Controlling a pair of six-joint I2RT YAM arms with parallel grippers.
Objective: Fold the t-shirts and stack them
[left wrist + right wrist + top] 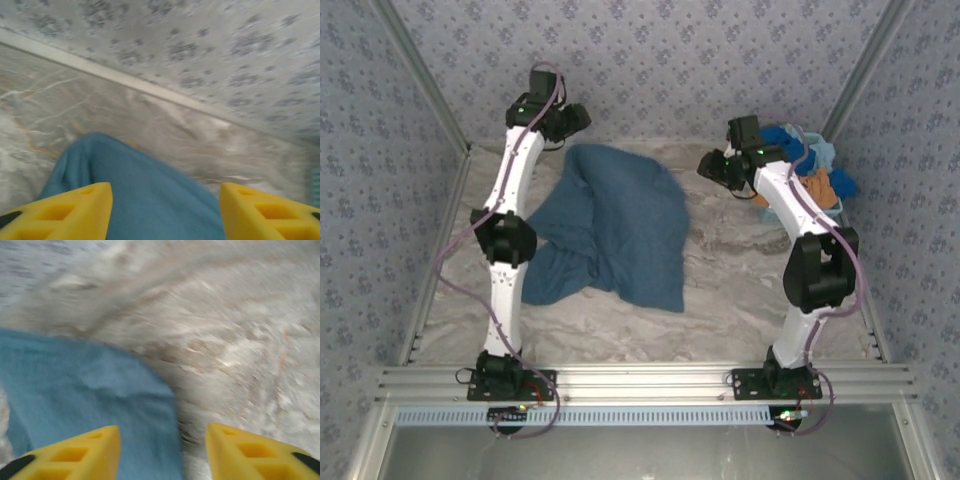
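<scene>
A dusty slate-blue t-shirt [615, 225] lies crumpled and partly folded over on the marble table, its far end near the back wall. My left gripper [572, 120] hangs open above that far end; its wrist view has the cloth [150, 195] under the spread yellow fingers [75, 212]. My right gripper [712, 166] is open over the table just right of the shirt, and the shirt's edge [85, 400] lies below its left finger [75, 455]. Bright blue, light blue and orange-brown t-shirts [810, 172] are piled in the basket at the back right.
A light-blue plastic basket [832, 206] stands in the back right corner behind the right arm. Patterned walls with metal rails close in the table on three sides. Bare marble [740, 290] lies in front and to the right of the shirt.
</scene>
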